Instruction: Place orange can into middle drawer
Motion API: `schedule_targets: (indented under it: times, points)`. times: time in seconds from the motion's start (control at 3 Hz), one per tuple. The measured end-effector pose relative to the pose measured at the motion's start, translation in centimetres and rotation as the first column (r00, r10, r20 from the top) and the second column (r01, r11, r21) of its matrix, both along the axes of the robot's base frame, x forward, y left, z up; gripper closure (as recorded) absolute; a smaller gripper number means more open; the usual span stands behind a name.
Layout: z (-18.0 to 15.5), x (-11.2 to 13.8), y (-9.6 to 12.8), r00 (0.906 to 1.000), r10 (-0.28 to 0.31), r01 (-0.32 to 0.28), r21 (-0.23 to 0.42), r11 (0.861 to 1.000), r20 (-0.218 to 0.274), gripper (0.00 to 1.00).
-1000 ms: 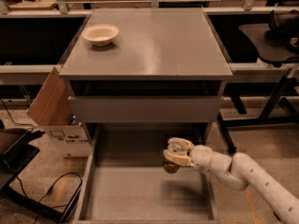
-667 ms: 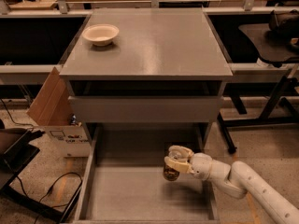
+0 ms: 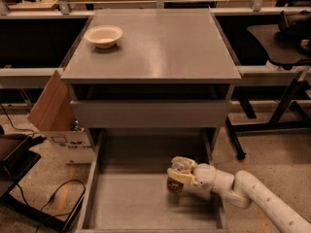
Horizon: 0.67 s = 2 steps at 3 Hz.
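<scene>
The orange can (image 3: 174, 184) is held upright in my gripper (image 3: 178, 175), low inside the middle drawer (image 3: 121, 203), over the right half of its grey floor. The gripper's cream fingers are closed around the can's top and sides, so only its brown-orange lower part and some of its silvery top show. I cannot tell whether the can's base touches the floor. My white arm (image 3: 252, 195) reaches in from the lower right, across the drawer's right wall.
A cream bowl (image 3: 103, 36) sits at the back left of the cabinet top (image 3: 160, 47). Another grey drawer (image 3: 150, 113) shows only its front panel above. A cardboard box (image 3: 56, 115) stands left of the cabinet, with cables (image 3: 48, 198) on the floor. A dark chair (image 3: 282, 42) is on the right.
My gripper with the can has moved slightly down and left, lower into the drawer. The arm has followed it.
</scene>
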State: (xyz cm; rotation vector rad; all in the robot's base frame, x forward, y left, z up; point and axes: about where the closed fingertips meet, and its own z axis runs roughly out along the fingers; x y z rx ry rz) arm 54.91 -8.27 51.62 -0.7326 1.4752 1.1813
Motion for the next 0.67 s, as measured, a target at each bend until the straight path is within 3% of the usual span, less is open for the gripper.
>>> schedule_targets:
  times: [0.33, 0.67]
  points:
    - [-1.15, 0.40, 1.25, 0.9994, 0.011, -0.010, -0.026, 1.000, 0.032, 1.00]
    - [-1.05, 0.36, 1.44, 0.9994, 0.015, -0.014, -0.024, 1.000, 0.032, 0.82]
